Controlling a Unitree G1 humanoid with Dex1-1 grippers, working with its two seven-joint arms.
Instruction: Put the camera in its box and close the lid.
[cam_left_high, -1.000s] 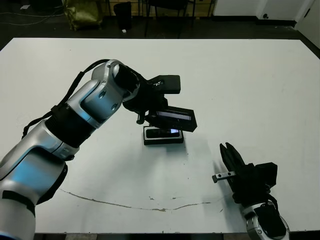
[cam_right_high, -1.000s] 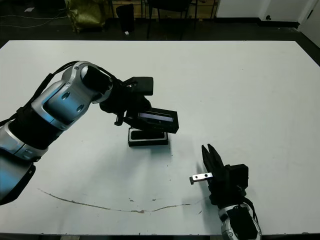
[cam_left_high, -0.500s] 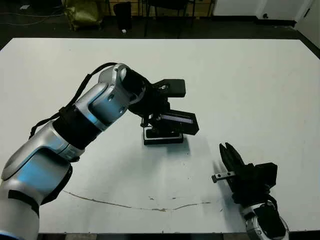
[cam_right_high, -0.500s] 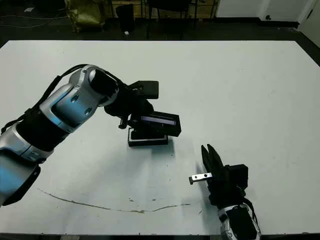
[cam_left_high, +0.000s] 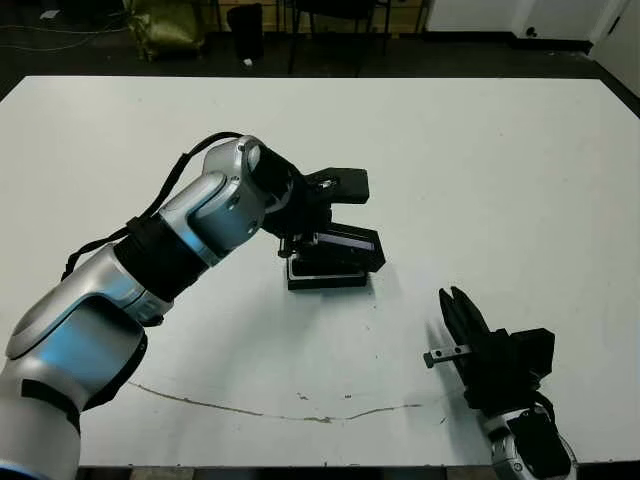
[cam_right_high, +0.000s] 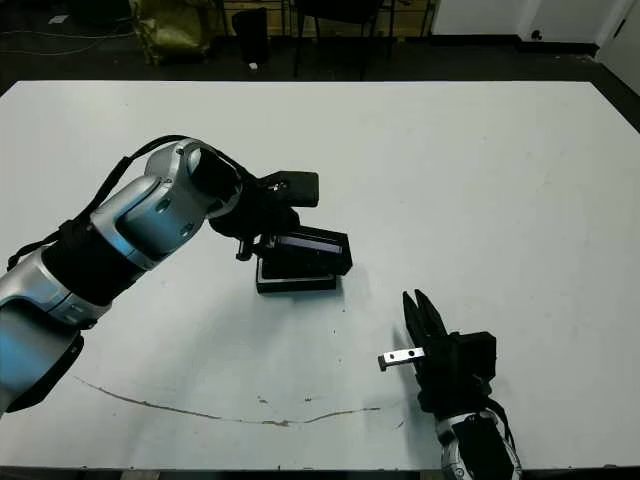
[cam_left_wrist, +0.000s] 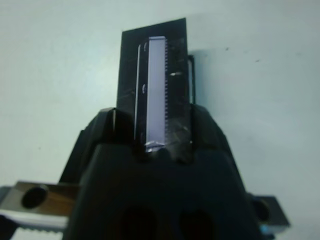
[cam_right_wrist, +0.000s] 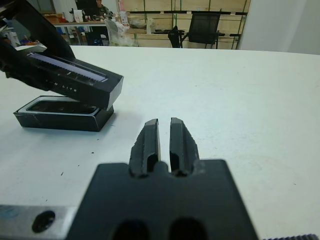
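Two grippers show, only one busy. Near the middle of the white table (cam_left_high: 520, 180) the left gripper (cam_left_high: 322, 232) pinches the lid (cam_left_high: 345, 248) by one short end; in the left wrist view its fingers (cam_left_wrist: 202, 131) press both long edges, and the glossy pale stripe runs away from the black body, which hides the gripped end. The lid hangs tilted over the box (cam_right_wrist: 62, 114): in the right wrist view its free end meets the box's near corner while the held end is raised, leaving a wedge-shaped gap. From the head views the lid covers most of the box, so only the front wall and a sliver of white lining show. The camera (cam_right_wrist: 59, 106) lies in the box, seen through that gap as a dark bar; its ends cannot be made out. The right gripper (cam_right_high: 417, 318) is near the table's front edge, well apart from the box, fingers nearly closed on nothing, its arm cut off by the frame.
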